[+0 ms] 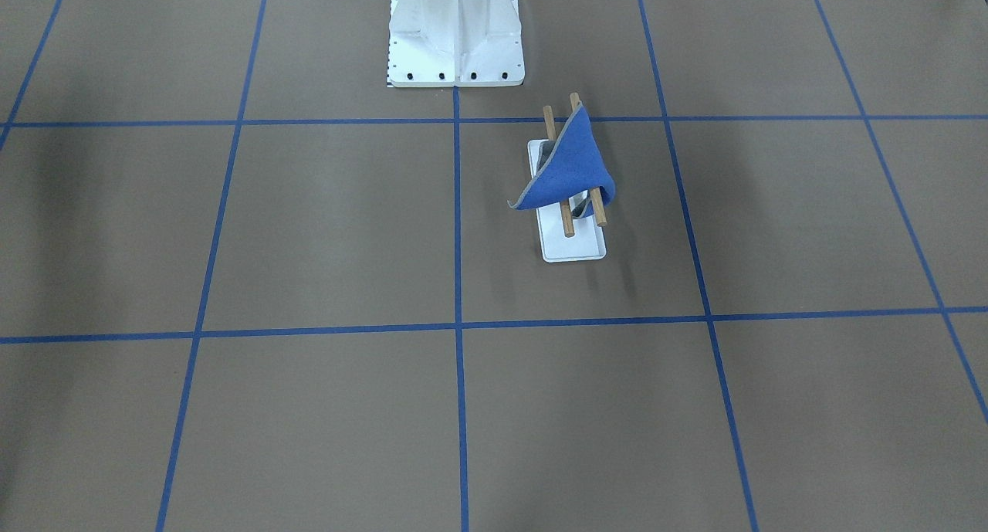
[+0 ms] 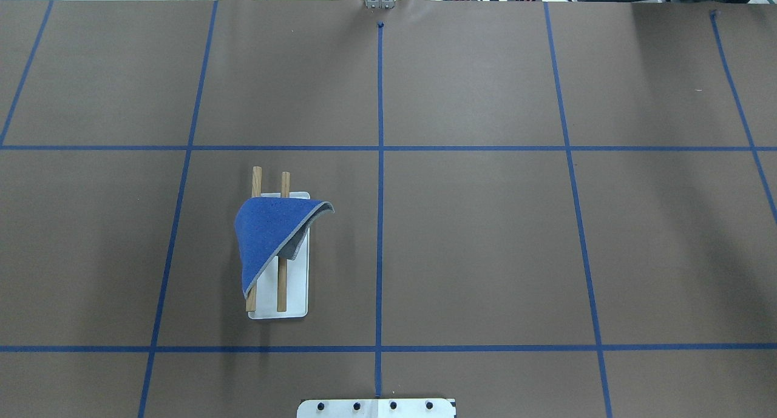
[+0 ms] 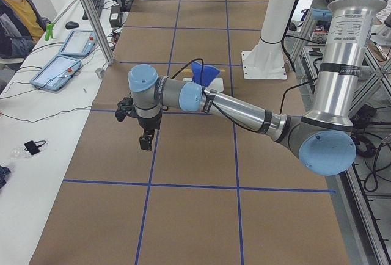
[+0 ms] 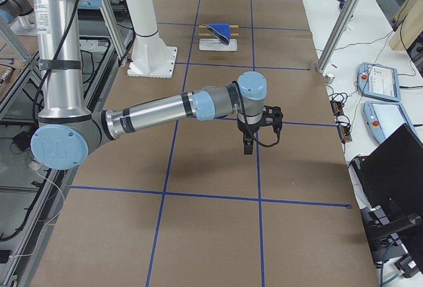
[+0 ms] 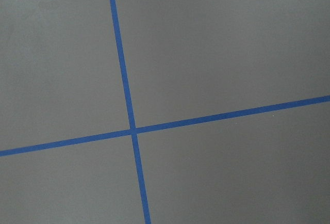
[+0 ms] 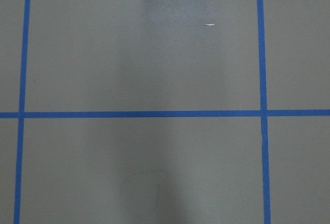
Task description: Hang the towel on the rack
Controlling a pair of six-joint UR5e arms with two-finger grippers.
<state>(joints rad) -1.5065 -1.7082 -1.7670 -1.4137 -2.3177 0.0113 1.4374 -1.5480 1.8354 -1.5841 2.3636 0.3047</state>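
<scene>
Towel (image 2: 270, 236): draped over both wooden rods (image 2: 282, 284) of the rack (image 2: 297, 296), blue face up, lying askew. One corner sticks out past the rack's side toward the table's (image 2: 485, 236) centre line, and its grey underside shows beneath that fold. Another corner trails down along the outer rod. The rod ends are bare at both ends. The rack's white base plate lies flat on the brown table, near the white pedestal (image 1: 455, 38).

Left gripper (image 3: 145, 141): hangs over bare table, well apart from the rack. Cannot tell how the jaws stand.

Right gripper (image 4: 248, 147): likewise over bare table, jaw state not discernible.
</scene>
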